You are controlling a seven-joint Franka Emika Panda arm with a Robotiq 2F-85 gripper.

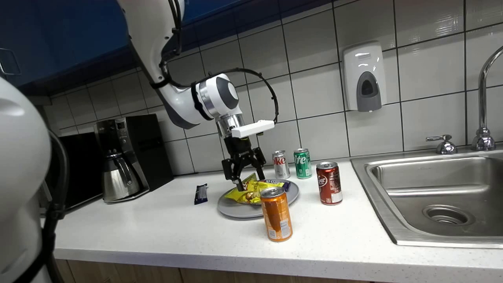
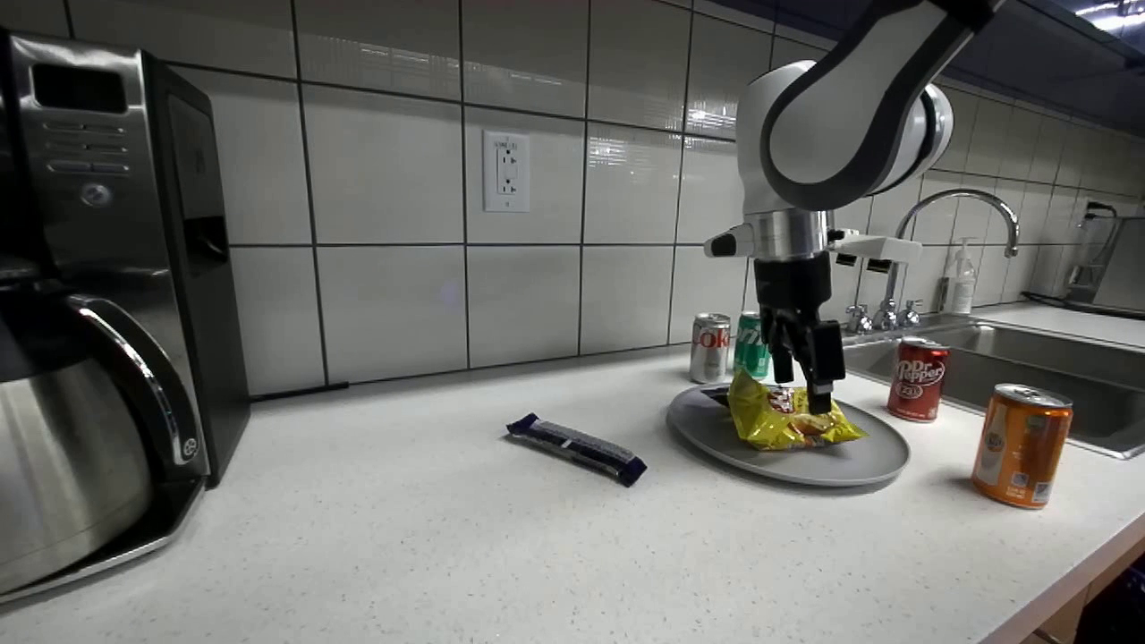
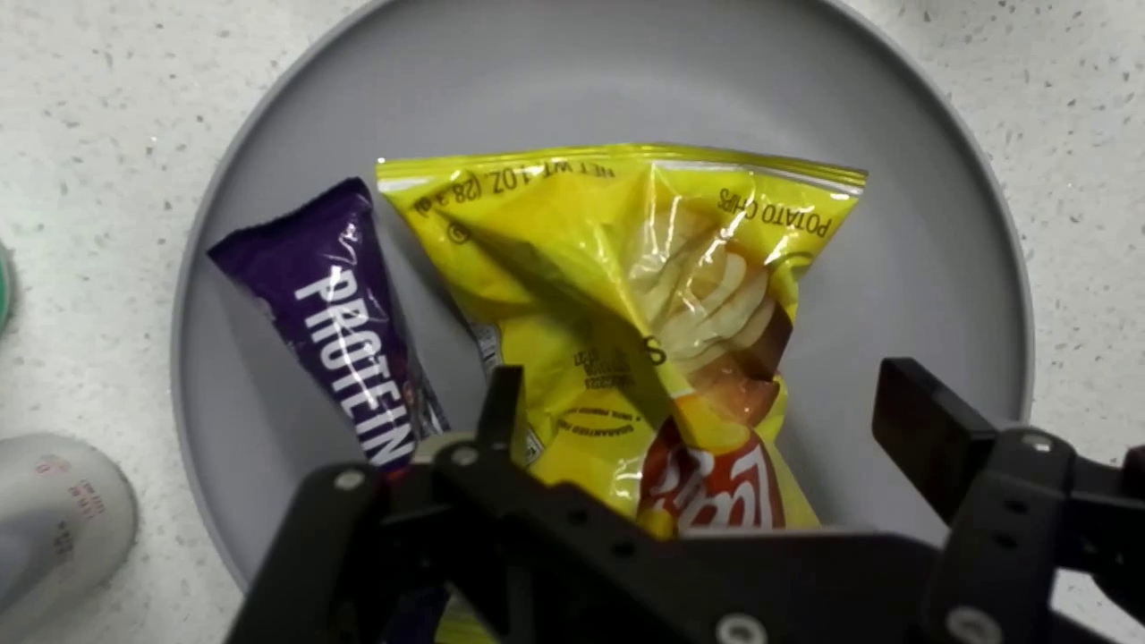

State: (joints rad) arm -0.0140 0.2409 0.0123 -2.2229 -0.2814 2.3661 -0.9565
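Has gripper [image 3: 704,394] spread wide, holding nothing, astride yellow chip bag [image 3: 599,295] on gray plate [image 3: 608,76], with protein bar [image 3: 338,313] at nine o'clock in wrist view. Treat bag as likely light, slick, soft, crushable; pinch gently at three and nine.

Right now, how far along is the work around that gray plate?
Looks done: the yellow chip bag and purple protein bar are on the gray plate. In hand: nothing gripped; the gripper stands open, straddling the yellow chip bag. Perhaps left: the dark-wrapped bar, which lies on the counter, off the gray plate.
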